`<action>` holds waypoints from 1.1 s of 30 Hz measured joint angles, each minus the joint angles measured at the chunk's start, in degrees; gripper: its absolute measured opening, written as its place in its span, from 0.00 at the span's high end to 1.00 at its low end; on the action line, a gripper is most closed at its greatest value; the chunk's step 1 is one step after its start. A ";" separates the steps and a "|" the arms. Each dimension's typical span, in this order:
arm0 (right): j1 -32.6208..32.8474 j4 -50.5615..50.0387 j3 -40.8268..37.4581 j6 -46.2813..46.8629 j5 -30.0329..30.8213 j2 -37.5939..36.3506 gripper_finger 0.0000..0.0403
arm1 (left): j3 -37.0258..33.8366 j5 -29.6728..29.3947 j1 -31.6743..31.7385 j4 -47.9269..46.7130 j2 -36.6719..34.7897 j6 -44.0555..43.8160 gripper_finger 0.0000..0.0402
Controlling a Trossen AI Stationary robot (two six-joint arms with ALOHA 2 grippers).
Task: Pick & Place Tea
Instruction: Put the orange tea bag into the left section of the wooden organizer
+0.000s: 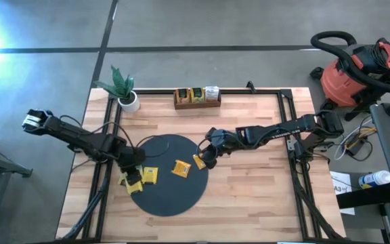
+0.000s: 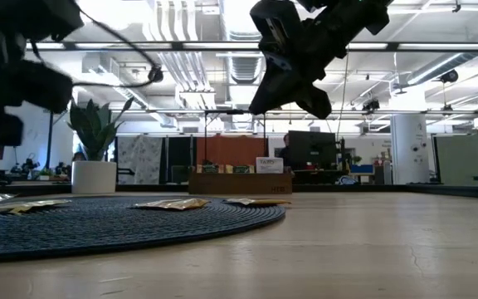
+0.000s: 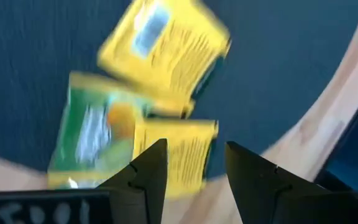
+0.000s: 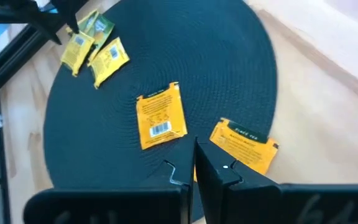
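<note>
- My left claw (image 1: 133, 177) hangs over the left edge of the mat (image 1: 175, 196), jaws part open and gripping nothing.
- Below those fingers (image 3: 148, 177) lie three tea packets in a tight cluster on the mat's left side: a yellow one (image 3: 166, 53), a green one (image 3: 95, 134) and another yellow one (image 3: 176, 155). The green one and the upper yellow one overlap; the lower yellow one sits right at the mat's rim.
- My right claw (image 1: 206, 153) is up in the air over the mat's right edge, clenched tight with nothing between the jaws.
- Under it an orange packet (image 4: 161, 116) lies flat near the mat's middle.
- A second orange packet (image 4: 244, 144) lies on the mat's right rim, just beside my right fingertips in the wrist view.
- From table height both claws are clear of the surface and the packets lie flat on the mat.
- At the far edge of the table (image 1: 263, 196) stands a wooden tray (image 1: 197, 103) with more packets upright in it.
- A potted plant (image 1: 124, 91) stands at the far left corner.
</note>
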 joint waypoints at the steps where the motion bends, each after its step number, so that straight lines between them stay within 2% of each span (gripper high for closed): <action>1: -0.10 -0.10 0.00 0.23 -1.07 0.00 0.97 | 0.33 -1.41 0.01 0.76 0.02 1.11 0.62; 6: -1.41 -1.83 -0.65 4.79 -7.95 1.22 0.97 | 0.85 -8.26 1.87 6.05 0.88 5.26 0.62; 12: -2.49 -2.04 -2.70 12.22 -10.98 6.83 0.97 | 0.50 -7.34 9.24 13.71 3.46 6.20 0.62; 16: -2.40 -1.80 -2.51 14.48 -13.98 9.65 0.97 | 0.69 -4.69 16.40 23.40 6.04 8.26 0.62; 21: -2.42 -2.43 -2.38 17.31 -12.98 11.75 0.96 | 3.47 3.50 24.41 37.94 12.69 7.69 0.62; 25: -2.44 -2.18 -2.69 18.10 -11.69 11.51 0.87 | 9.45 6.35 25.23 39.24 21.67 11.00 0.62; 33: -2.64 -2.19 -3.93 19.00 -10.48 10.51 0.63 | 22.87 9.31 25.04 37.25 40.62 20.04 0.62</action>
